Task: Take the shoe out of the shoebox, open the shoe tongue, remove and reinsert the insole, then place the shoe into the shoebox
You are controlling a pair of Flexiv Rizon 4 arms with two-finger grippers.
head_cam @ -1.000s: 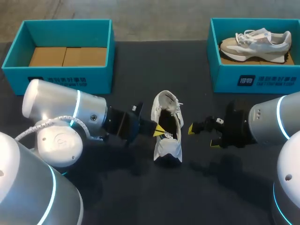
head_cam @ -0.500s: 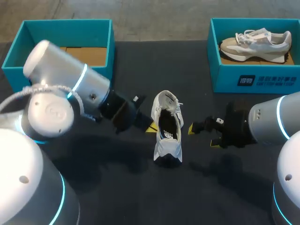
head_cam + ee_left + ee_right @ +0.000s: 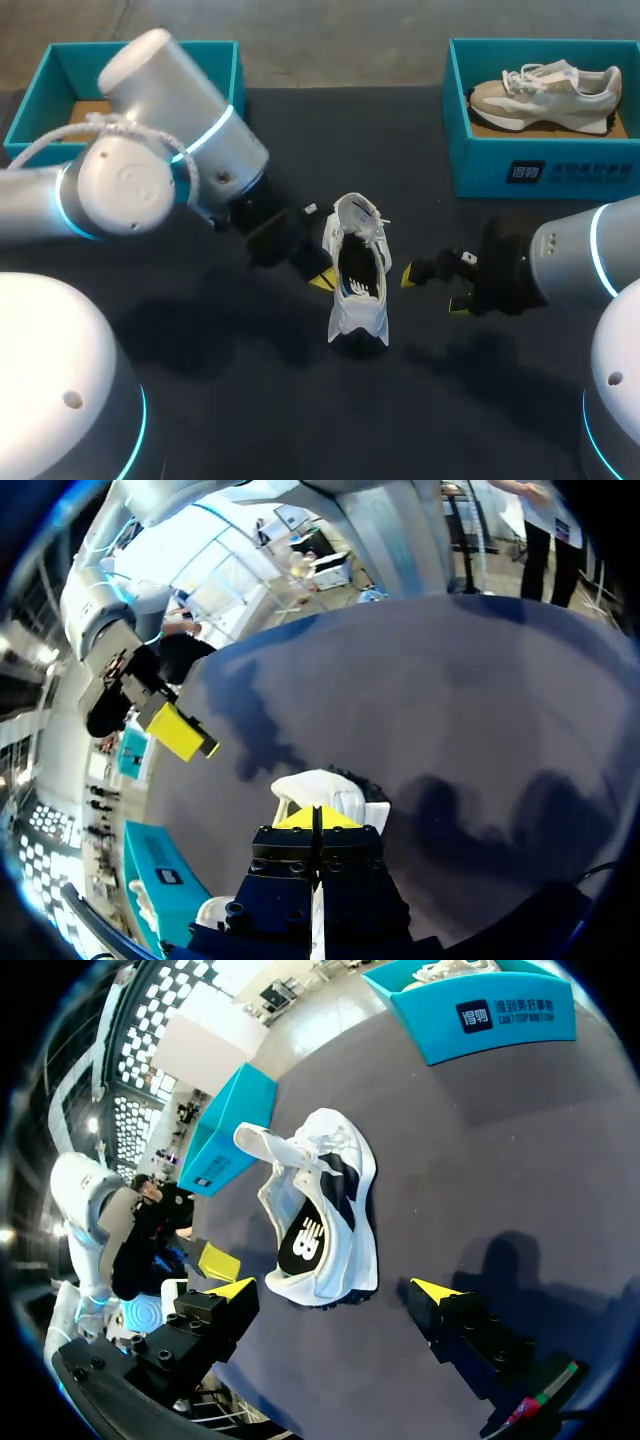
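Beside shoe (image 3: 358, 312), left pincer (image 3: 313, 815) pressed together, clear only from left wrist view; right pincer (image 3: 333, 1289) spread

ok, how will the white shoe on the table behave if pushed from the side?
Probably slides rather than tips: the white shoe sits flat on its sole on the table. It looks light, so a nudge may also spin it. The upper seems soft, with the tongue flopped outward, so expect it to give when squeezed.

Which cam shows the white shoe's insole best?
Right wrist view: the black insole lies exposed inside the white shoe. Head view shows it smaller. Left wrist view: only white upper past the left claw.
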